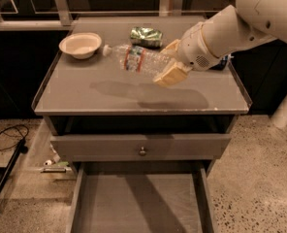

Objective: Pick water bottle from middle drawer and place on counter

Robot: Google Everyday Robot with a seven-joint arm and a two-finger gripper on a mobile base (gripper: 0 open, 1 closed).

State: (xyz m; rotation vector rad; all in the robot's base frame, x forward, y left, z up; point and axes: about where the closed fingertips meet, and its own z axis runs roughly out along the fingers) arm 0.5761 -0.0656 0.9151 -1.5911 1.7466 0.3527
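Note:
The water bottle (136, 58) is clear and ribbed, with a white cap and a red, white and green label. It lies sideways in the air above the counter (85, 89), cap pointing left. My gripper (168, 62) is shut on its base end, coming in from the right on a white arm. The bottle's shadow falls on the counter below it. The middle drawer (138, 205) is pulled out at the bottom of the view, and its grey floor is bare.
A white bowl (80, 44) sits at the counter's back left. A green foil bag (146, 36) lies at the back centre. A blue snack bag (224, 61) is mostly hidden behind my arm. A closed drawer front with a round knob (142, 151) is above the open drawer.

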